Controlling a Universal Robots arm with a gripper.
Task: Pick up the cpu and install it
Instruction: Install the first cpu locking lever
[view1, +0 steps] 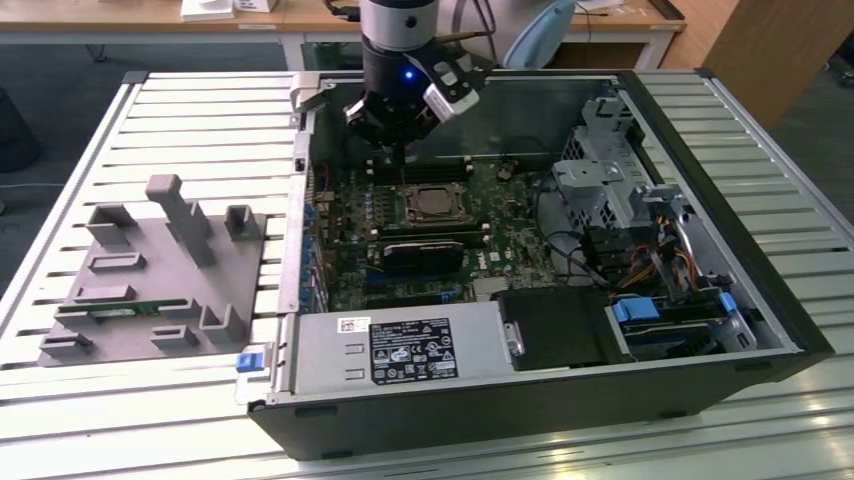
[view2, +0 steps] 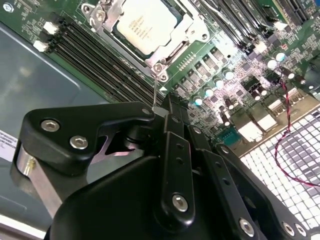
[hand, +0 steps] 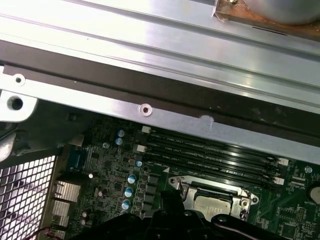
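Observation:
The cpu (view1: 430, 203) lies flat in the motherboard socket inside the open computer case, its silver top up and a metal frame around it; it appears in both wrist views (view2: 142, 22) (hand: 210, 204). My gripper (view1: 391, 148) hangs just behind the socket, toward the case's back wall, a little above the board. Its black fingers (view2: 172, 125) look shut, with nothing of the cpu between them. A thin metal socket lever (view2: 156, 90) runs from the frame's corner up to the fingertips.
The case's metal rim (hand: 145, 110) runs close behind the gripper. Black memory slots (view2: 100, 60) flank the socket. A drive cage (view1: 607, 170) and cables fill the exterior view's right. A grey tray (view1: 147, 270) with a green memory stick (view1: 120, 310) sits outside the case on the left.

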